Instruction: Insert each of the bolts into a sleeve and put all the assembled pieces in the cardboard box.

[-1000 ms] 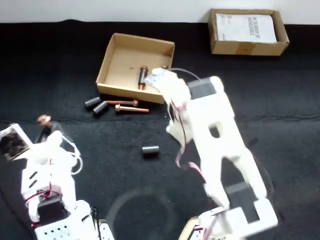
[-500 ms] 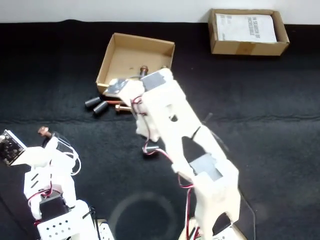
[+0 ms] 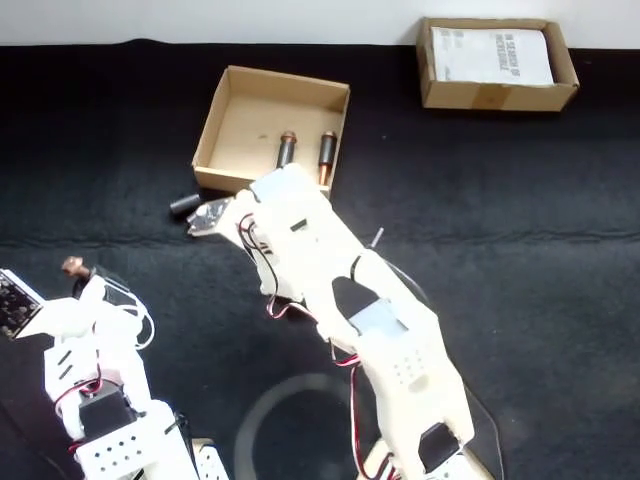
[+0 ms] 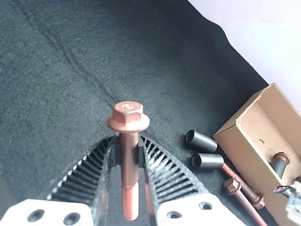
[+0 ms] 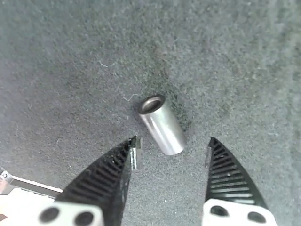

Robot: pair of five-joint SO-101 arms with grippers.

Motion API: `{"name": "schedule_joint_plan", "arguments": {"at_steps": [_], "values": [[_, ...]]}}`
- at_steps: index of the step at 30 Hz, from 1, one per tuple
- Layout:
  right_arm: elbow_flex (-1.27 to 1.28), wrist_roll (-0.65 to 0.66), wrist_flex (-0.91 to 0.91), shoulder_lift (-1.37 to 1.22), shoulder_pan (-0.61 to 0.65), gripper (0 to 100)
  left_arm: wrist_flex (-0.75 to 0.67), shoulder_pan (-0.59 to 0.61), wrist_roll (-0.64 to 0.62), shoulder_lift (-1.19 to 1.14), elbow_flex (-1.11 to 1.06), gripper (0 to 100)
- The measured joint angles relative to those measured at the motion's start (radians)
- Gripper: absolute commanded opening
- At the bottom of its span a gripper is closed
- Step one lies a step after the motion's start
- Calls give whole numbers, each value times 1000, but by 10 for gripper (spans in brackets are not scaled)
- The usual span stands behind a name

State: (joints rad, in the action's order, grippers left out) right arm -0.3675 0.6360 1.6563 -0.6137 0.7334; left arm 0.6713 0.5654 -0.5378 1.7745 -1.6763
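Observation:
My left gripper [image 4: 127, 140] is shut on the shank of a copper bolt [image 4: 128, 118], head pointing away; in the high view it holds the bolt [image 3: 73, 266] at the near left. My right gripper [image 5: 171, 145] is open just above a grey sleeve [image 5: 162, 125] lying on the mat between its fingers. From above it [image 3: 203, 217] hovers in front of the cardboard box [image 3: 225, 105], well away from the other sleeves. Two assembled pieces [image 3: 286, 150] [image 3: 326, 152] lie in the box. Two sleeves [image 4: 202, 140] [image 4: 207, 160] and two loose bolts [image 4: 241, 189] lie beside the box [image 4: 244, 141].
A second cardboard box [image 3: 560, 95] holding a printed sheet stands at the far right. The black mat [image 3: 540, 300] covers the table. The right arm's white body [image 3: 340, 290] stretches diagonally across the middle and hides the mat under it.
The right arm swung left over the mat and came down over the lone sleeve in the middle. The left arm shifted slightly with its bolt.

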Motion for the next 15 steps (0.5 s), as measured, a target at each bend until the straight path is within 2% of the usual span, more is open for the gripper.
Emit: {"name": "schedule_joint_plan", "arguments": {"at_steps": [11,13,15], "values": [[-9,0,-29,-86,37,204,-2,17,0,0,0,9],[-9,0,-48,-94,37,149,-5,28,0,0,0,9],[-11,2,-64,-98,37,22,-5,34,0,0,0,9]]}}
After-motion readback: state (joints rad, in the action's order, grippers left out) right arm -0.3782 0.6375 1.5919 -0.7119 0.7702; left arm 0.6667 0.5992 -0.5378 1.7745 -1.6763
